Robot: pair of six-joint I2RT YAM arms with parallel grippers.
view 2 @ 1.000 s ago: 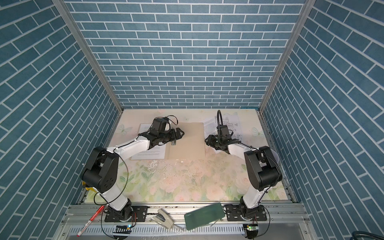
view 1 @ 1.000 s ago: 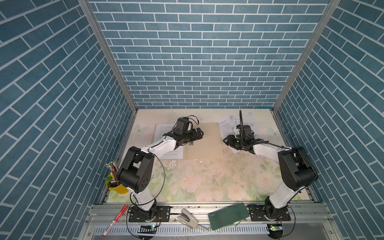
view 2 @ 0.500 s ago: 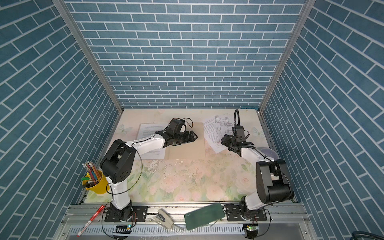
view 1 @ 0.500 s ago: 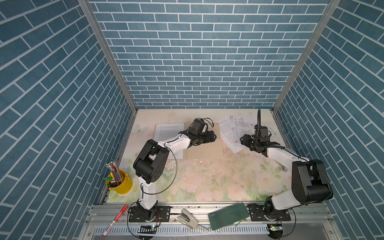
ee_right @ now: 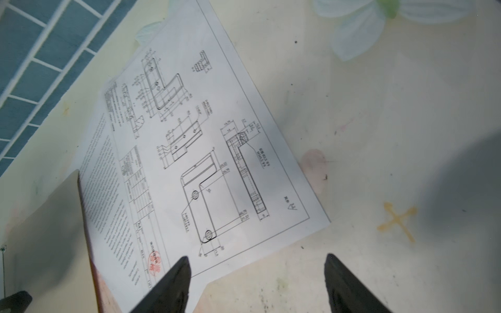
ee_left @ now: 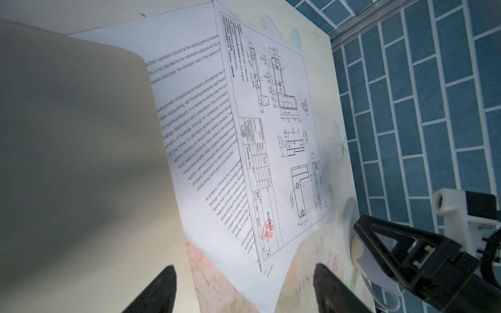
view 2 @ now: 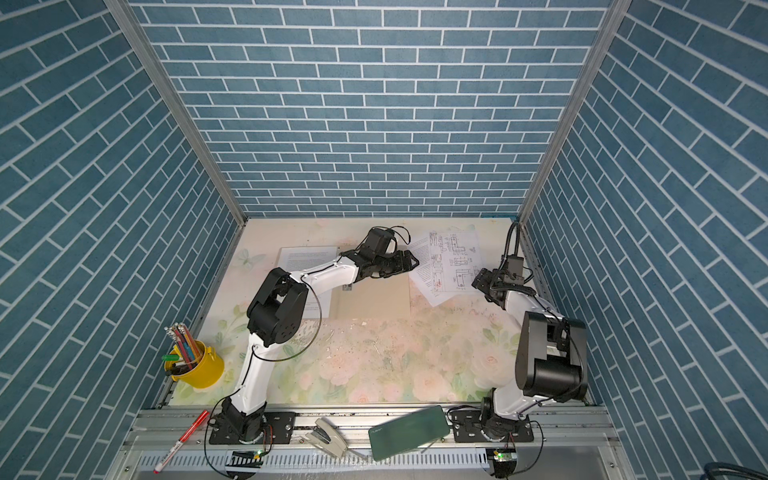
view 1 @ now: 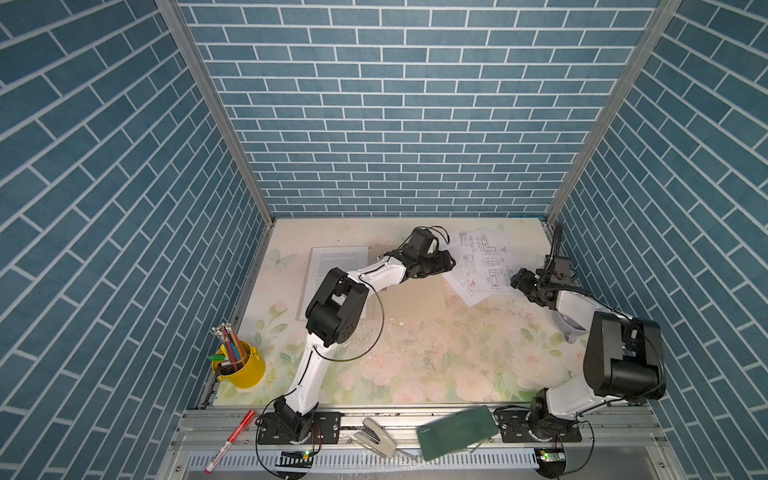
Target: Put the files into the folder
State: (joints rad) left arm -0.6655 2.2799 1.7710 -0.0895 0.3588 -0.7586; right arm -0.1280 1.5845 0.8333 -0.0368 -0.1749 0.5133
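The left tool (view 1: 446,264) is seen with its fingers spread wide and nothing between them, poised over the right edge of the tan folder (view 1: 415,297). In the left wrist view one fingertip (ee_left: 166,279) is seen over the folder and the other over the flowered worktop (view 1: 415,365). The right tool (view 1: 518,282) is likewise spread wide and empty, just beside the near corner of the diagram sheet (view 1: 486,262); whether the paper is touched cannot be told. The diagram sheet, marked with a red stamp (ee_left: 269,230), is laid askew on a text sheet (ee_left: 195,108). Both are found right of the folder, toward the far right of the worktop, and a strip of the text sheet is covered by the folder's edge. A second text sheet (view 1: 338,266) is laid left of the folder's bare panel, partly hidden by the left arm (view 1: 374,276). A yellow cup (view 1: 245,370) of pencils is stood at the near left corner, and a red pen (view 1: 230,440), a stapler (view 1: 376,436) and a green case (view 1: 457,432) are left on the metal rail (view 1: 399,417) in front
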